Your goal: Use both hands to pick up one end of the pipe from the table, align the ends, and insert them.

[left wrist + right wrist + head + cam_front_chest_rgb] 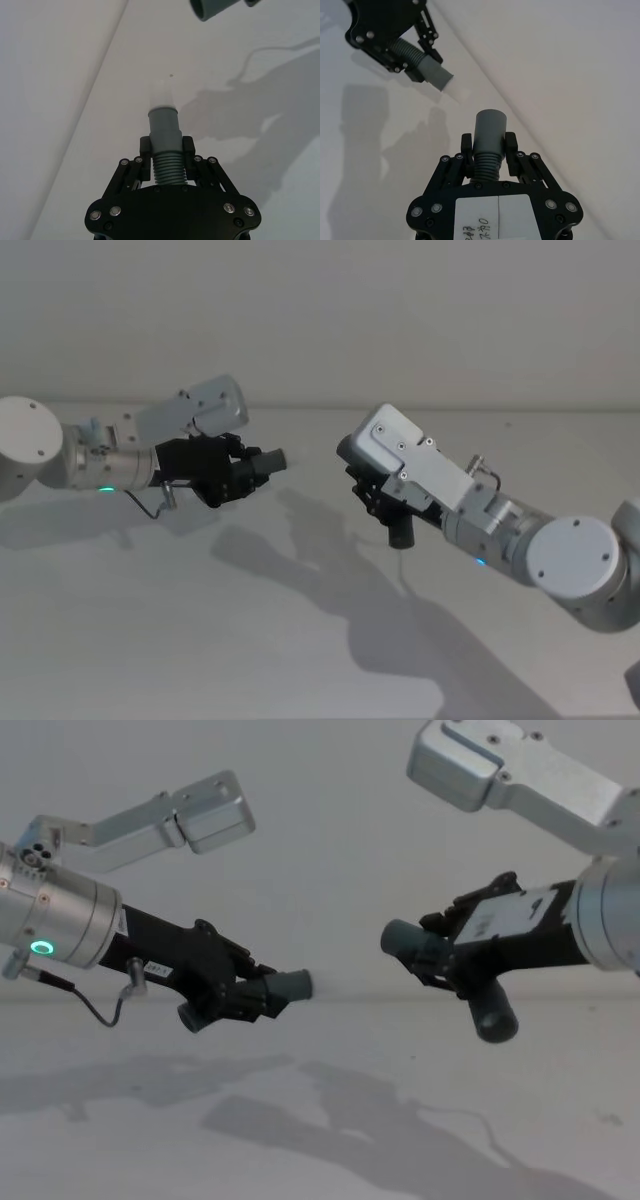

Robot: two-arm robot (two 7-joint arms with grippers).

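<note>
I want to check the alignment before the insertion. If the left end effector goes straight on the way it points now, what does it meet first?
The left end effector would probably pass under the right hose piece's cuff, which sits higher; depth is unclear.

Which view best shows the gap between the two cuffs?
The chest view: side-on, the left cuff and right cuff face each other, apart and lifted above the table. The head view hides the right cuff under its wrist; each wrist view shows its own cuff close, the other at its edge.
</note>
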